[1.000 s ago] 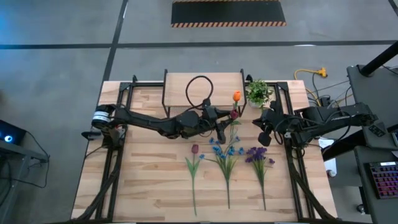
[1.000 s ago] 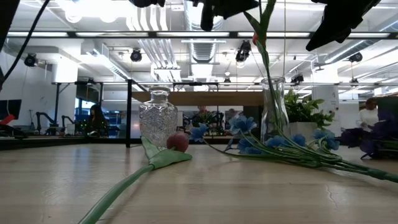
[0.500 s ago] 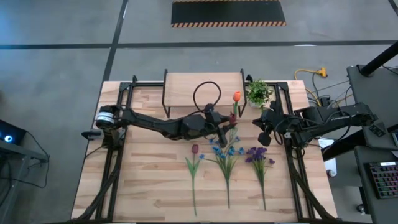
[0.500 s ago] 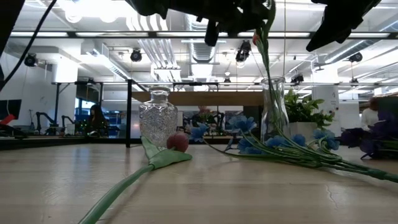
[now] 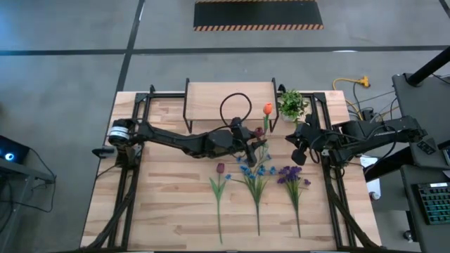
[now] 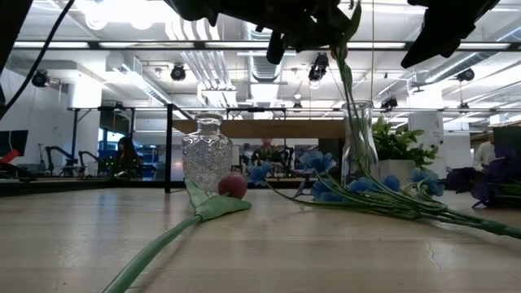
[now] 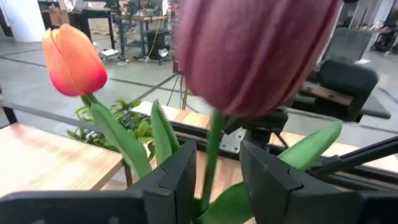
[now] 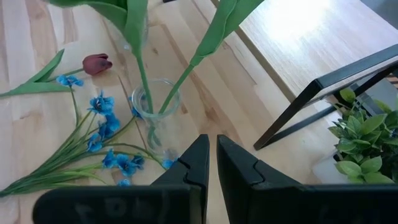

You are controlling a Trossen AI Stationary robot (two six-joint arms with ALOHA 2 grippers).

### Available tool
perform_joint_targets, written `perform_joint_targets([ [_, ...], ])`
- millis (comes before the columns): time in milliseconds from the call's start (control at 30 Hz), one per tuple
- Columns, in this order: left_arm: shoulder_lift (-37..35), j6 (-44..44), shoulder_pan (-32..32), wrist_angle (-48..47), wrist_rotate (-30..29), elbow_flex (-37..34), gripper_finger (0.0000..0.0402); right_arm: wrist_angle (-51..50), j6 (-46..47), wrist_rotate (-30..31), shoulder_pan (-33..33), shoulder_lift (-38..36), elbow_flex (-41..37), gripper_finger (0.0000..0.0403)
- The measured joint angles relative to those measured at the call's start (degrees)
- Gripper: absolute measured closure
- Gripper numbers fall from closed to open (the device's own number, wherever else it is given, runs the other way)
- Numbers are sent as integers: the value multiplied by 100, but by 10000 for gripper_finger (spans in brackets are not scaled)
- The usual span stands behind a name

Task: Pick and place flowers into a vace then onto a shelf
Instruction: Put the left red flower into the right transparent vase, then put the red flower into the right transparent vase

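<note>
My left gripper (image 5: 254, 140) (image 7: 217, 158) reaches level over the table's middle and is part open around a maroon tulip (image 7: 255, 56). The tulip's stem runs down into a tall clear vase (image 8: 155, 115) (image 6: 358, 150). An orange tulip (image 5: 268, 109) (image 7: 73, 59) stands in the same vase. A dark red tulip (image 5: 220, 169), a blue bunch (image 5: 256, 172) and a purple bunch (image 5: 293, 176) lie flat on the table. The shelf (image 5: 228, 98) stands at the far edge. My right gripper (image 5: 299, 151) (image 8: 211, 162) hangs shut and empty to the right of the vase. My left gripper has the maroon tulip's stem (image 7: 210, 155) between its two fingers (image 7: 180, 177), just below the bloom. The fingers come level from the table's left and lie across the stem. The tulip stands nearly upright, its lower stem (image 8: 180, 81) inside the tall vase.
A cut-glass vase (image 6: 206, 155) stands on the table left of the tall one in the low view. A small potted plant (image 5: 292, 105) sits at the far right, beside the shelf. The flowers on the table take up the middle toward the near edge.
My left gripper has sunk a little and tipped toward level, carrying the maroon tulip's bloom down with it while the stem's lower part stays in the tall vase. It has kept still for the last half second.
</note>
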Motion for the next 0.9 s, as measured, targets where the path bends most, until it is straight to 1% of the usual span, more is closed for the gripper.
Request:
perform_joint_targets([
  [167,-59,31,0,-142,-27,27,294,0,38,-6,0,0,0,380],
  [400,-318,471,0,-304,-179,14,294,2,47,-17,-1,0,-2,380],
  [633,-653,456,-15,-1422,-186,-32,294,5,61,-16,1,0,-11,380],
  [900,-1061,479,-26,-1693,-186,-77,294,11,45,3,1,-2,-63,380],
])
